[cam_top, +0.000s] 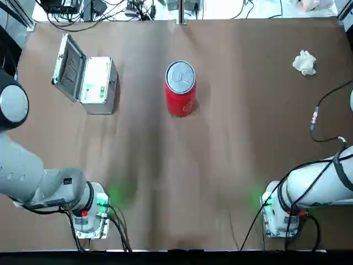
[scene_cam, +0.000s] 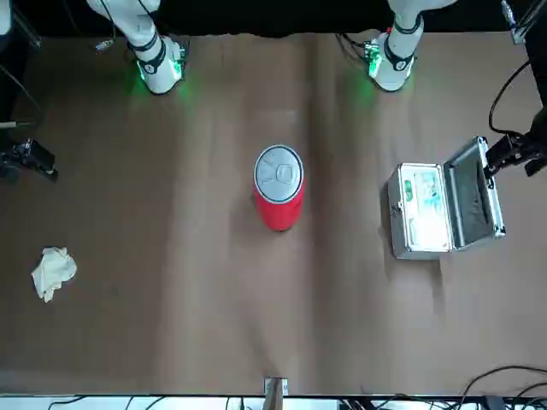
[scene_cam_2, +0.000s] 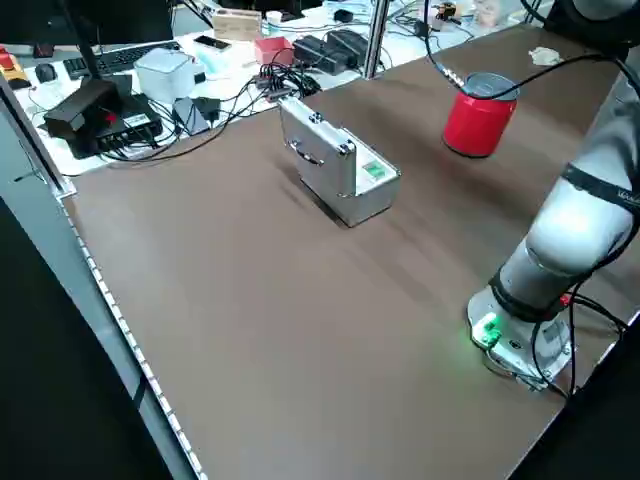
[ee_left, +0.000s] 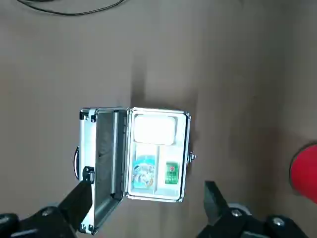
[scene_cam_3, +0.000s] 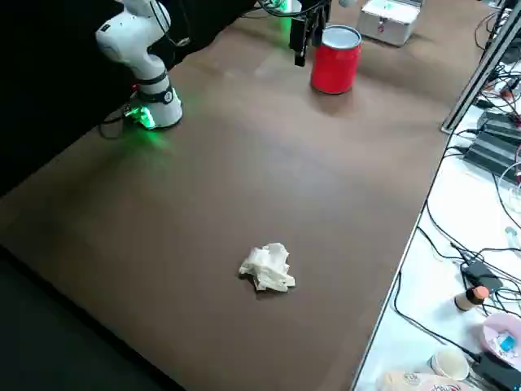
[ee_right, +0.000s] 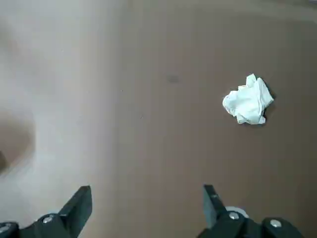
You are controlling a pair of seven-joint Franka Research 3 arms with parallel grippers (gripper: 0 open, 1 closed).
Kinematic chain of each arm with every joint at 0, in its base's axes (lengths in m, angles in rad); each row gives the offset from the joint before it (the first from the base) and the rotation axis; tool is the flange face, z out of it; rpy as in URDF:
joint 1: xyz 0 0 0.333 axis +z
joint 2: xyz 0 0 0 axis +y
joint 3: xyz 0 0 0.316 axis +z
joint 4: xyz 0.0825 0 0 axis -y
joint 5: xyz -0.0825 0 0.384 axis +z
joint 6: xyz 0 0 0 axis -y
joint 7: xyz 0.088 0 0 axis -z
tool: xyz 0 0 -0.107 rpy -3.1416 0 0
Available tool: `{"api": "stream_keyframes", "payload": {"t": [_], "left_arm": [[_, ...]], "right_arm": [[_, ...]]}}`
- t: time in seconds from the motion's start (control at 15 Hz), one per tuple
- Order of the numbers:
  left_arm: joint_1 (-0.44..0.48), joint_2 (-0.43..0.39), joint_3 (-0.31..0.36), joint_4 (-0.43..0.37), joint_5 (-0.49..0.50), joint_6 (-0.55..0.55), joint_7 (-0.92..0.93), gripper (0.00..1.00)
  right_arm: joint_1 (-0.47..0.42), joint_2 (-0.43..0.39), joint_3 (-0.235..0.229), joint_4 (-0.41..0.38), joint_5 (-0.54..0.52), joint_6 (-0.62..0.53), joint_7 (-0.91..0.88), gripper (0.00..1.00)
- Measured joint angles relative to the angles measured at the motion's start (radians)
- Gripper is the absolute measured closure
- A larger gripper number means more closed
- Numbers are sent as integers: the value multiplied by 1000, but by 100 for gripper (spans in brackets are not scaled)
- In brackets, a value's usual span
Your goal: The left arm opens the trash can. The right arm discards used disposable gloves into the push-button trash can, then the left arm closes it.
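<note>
Our left gripper [ee_left: 143, 210] hovers above open ribbed silver case [ee_left: 133, 156], fingers apart; right gripper [ee_right: 146, 213] likewise spread over bare table [cam_top: 220, 165]. Crumpled off-white gloves [cam_top: 304, 62] far right; red cylindrical trash can [cam_top: 180, 88] centre, lid shut. Wrist views show fingers.

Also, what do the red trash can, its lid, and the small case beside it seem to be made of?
The trash can has a smooth, glossy red body, probably painted metal or plastic; the look leaves it open. Its lid is silver-grey with a dull sheen, like brushed metal. The silver case looks like aluminium: ribbed silver panels, bright corner caps and latches. Its hinged lid stands open.
</note>
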Motion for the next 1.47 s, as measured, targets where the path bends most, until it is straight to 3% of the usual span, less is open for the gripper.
{"api": "stream_keyframes", "payload": {"t": [0.53, 0.8, 1.0, 1.4, 1.47], "left_arm": [[-8, 0, -8, 0, 0, -46, 0, 0], [-36, 3, -14, -3, -2, -48, 3, 0], [-65, 4, -39, -7, -9, -55, 10, 0], [-82, 35, -186, -19, -11, -59, -13, 1], [-82, 40, -192, -20, -12, -59, -15, 5]], "right_arm": [[11, 0, -5, -1, 1, -15, -20, 1], [-57, 12, -15, -6, -1, -27, -63, 1], [-131, 95, -18, -21, -12, 69, -70, 1], [-266, 324, -20, -25, -12, 347, -87, 1], [-276, 352, -20, -24, -12, 392, -87, 1]]}}
